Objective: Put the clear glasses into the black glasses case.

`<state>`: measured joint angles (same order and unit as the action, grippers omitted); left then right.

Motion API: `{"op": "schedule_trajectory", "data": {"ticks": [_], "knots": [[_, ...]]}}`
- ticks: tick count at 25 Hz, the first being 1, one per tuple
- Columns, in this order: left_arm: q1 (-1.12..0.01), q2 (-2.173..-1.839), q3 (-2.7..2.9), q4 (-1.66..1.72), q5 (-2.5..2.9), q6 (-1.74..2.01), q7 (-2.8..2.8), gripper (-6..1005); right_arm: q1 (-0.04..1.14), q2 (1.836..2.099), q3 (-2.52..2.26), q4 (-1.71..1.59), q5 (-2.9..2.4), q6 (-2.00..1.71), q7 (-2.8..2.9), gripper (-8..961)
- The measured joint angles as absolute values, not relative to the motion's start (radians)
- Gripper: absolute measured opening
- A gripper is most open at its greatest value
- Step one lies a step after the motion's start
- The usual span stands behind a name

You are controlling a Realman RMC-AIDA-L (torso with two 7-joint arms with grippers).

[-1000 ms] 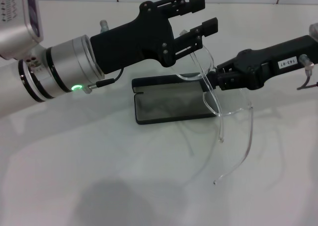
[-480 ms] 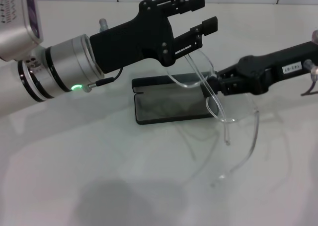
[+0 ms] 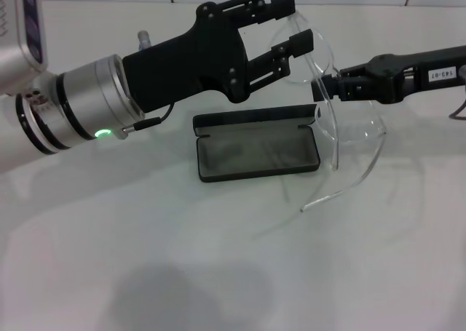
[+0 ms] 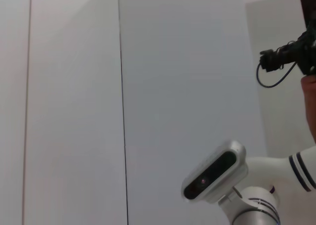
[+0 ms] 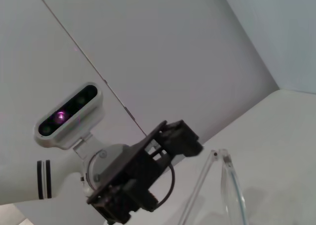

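The clear glasses (image 3: 337, 145) hang in the air above the right end of the black glasses case (image 3: 256, 155), their temple arms drooping toward the table. My right gripper (image 3: 320, 89) comes in from the right and is shut on the frame near the lens. My left gripper (image 3: 297, 22) hovers open just behind the case, with its fingertips (image 3: 307, 40) close to the upper lens edge. The case lies open on the white table, lid back and grey lining showing. The right wrist view shows part of the clear glasses (image 5: 229, 185) and my left gripper (image 5: 143, 180) beyond them.
White table (image 3: 145, 258) all around the case, with a tiled wall behind. My left wrist camera (image 5: 69, 111) appears in the right wrist view. The left wrist view looks at the wall and my right wrist camera (image 4: 215, 178).
My right gripper has lifted the glasses up and back, so the temple arms now swing clear of the table. My left arm has shifted slightly to the left.
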<state>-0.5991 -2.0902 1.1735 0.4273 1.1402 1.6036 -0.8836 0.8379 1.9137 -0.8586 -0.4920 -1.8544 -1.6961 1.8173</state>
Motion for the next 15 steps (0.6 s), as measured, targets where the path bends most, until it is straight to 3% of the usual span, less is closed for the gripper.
{"op": "schedule_trajectory", "data": {"ticks": [15], "knots": [[-0.606,-2.092,1.172,0.427,1.142,1.59,-0.856,496,0.866,1.928,-0.866,-0.492,-1.855,-1.726,1.818,123]]}}
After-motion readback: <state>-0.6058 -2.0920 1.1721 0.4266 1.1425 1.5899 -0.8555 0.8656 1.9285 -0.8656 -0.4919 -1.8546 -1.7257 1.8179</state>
